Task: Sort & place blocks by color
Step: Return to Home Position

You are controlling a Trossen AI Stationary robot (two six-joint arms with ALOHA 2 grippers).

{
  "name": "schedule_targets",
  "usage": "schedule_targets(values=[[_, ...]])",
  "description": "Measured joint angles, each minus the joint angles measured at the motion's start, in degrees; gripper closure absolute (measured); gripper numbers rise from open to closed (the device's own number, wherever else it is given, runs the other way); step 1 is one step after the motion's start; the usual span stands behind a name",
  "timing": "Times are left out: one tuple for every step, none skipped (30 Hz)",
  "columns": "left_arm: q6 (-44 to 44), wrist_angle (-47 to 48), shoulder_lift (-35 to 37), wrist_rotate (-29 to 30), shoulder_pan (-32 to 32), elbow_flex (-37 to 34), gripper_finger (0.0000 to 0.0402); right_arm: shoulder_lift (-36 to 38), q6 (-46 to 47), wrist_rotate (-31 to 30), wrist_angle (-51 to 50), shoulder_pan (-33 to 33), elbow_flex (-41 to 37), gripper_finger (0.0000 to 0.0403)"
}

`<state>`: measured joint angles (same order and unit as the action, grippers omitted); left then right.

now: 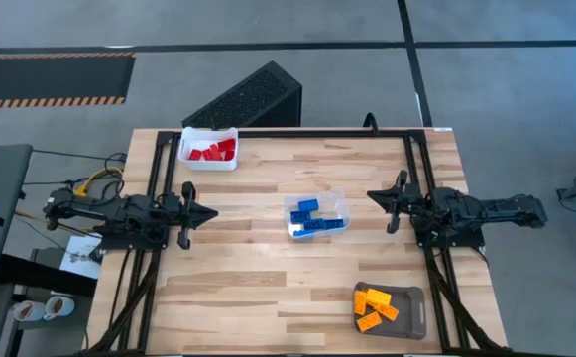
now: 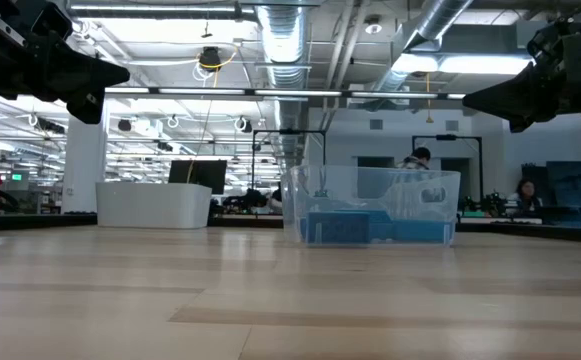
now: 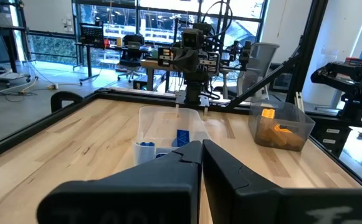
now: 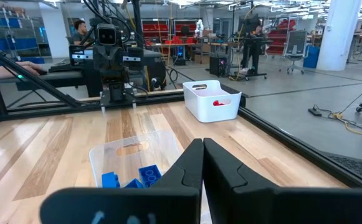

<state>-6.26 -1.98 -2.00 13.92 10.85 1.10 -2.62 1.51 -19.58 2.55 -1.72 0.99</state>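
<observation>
At nine and three o'clock, left gripper [image 1: 204, 211] and right gripper [image 1: 375, 196] hang clear, fingers pressed together — sorting looks finished, with red blocks [image 1: 211, 152] at eleven, blue blocks [image 1: 315, 220] centre, orange blocks [image 1: 375, 303] at five.

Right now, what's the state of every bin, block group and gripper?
red blocks: inside the white bin
white bin: upright, holds red only
blue blocks: inside the clear bin
clear bin: upright, mid-table, holds blue only
yellow-orange blocks: lying in the grey tray
grey tray: flat, part filled
left gripper: shut, empty, above the table
right gripper: shut, empty, above the table
</observation>
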Motion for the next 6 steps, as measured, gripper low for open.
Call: schedule_targets(values=[[0.0, 0.0, 0.01, 0.02, -0.01, 0.0, 0.0401, 0.0, 0.0, 0.01, 0.0, -0.01, 0.01, 0.0374], [0.0, 0.0, 0.01, 0.01, -0.01, 0.0, 0.0401, 0.01, 0.0, -0.01, 0.02, -0.02, 0.0, 0.0375], [0.0, 0.0, 0.02, 0.0, 0.0, 0.0, 0.0401, -0.01, -0.01, 0.01, 0.0, 0.0, 0.0, 0.0376], [0.0, 0.0, 0.01, 0.02, 0.0, 0.0, 0.0401, -0.01, -0.01, 0.0, 0.01, 0.0, 0.01, 0.0376], [0.0, 0.0, 0.01, 0.02, 0.0, 0.0, 0.0401, 0.01, 0.01, 0.01, 0.0, 0.0, 0.0, 0.0376], [0.0, 0.0, 0.02, 0.0, 0.0, 0.0, 0.0401, -0.01, -0.01, 0.01, 0.0, 0.0, 0.0, 0.0376]])
